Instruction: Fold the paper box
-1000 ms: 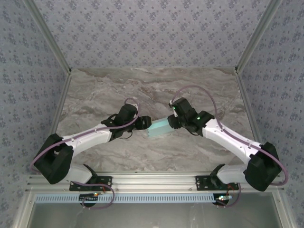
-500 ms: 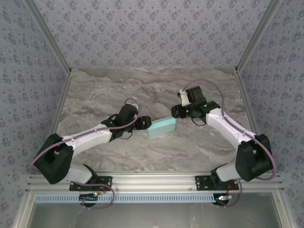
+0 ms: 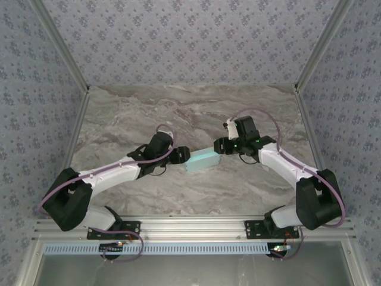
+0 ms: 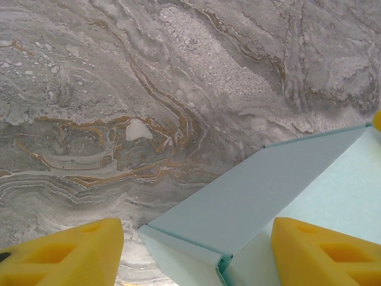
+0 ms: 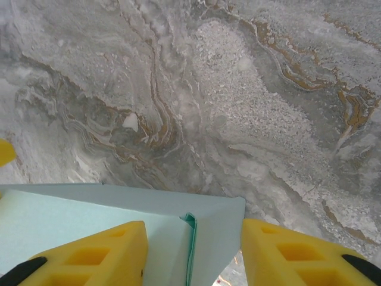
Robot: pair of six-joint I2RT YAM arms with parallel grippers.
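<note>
The middle of the table (image 3: 149,113) is taken up by the paper box (image 3: 201,159), which is hemmed at its ends by the left gripper (image 3: 182,156) and the right gripper (image 3: 221,146). The near half is crossed by the left arm (image 3: 113,174) and the right arm (image 3: 286,168), slanting in from the near corners. A pocket of bare marble is enclosed between them and the base rail (image 3: 190,226).

Open marble is offered behind the box, up to the back wall (image 3: 178,42), and along both sides beyond the arms. Passage outward is barred by that wall, the side walls and the slanted frame posts (image 3: 59,44).

In the left wrist view a strip of bare table is left between one yellow finger (image 4: 65,256) and the box's corner. In the right wrist view the box's end is straddled closely by the fingers (image 5: 286,250).
</note>
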